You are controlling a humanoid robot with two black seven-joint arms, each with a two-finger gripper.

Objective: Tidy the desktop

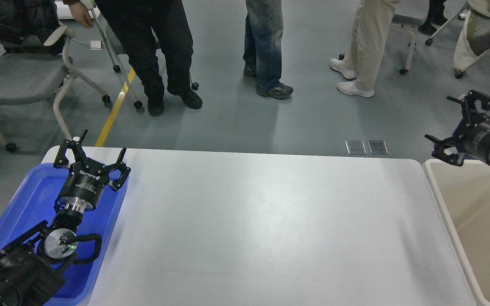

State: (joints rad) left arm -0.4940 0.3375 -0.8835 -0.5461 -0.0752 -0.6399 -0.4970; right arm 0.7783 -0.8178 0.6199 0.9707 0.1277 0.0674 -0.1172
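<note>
Our tabletop (262, 229) fills the middle and lower part of the head view, a broad white slab with rounded far corners, its surface smooth and lightly glossy.

At its left edge sits a blue tray (36, 187), and our left arm lies over that tray. Our left hand (91, 160) is held above the tray's far end, close to the tabletop's far left corner, with its two fingers spread apart and nothing between them.

At the right edge a beige bin (440, 199) butts up beside the tabletop, its pale inside showing. Our right hand (462, 127) hangs over the bin's far left corner, out past the tabletop's far right corner; its fingers are also apart and hold nothing.

Beyond the tabletop the grey floor (304, 123) spreads out, with a yellow line (115, 108) running across it on the left and two small metal plates (366, 147) set into it near the far edge of the tabletop. A grey wheeled chair (19, 76) stands at the far left. Three people stand on the floor: one in black trousers (155, 46), one in blue jeans (264, 40), and one in beige trousers (368, 38) with white shoes. Only their legs and one hand show.
</note>
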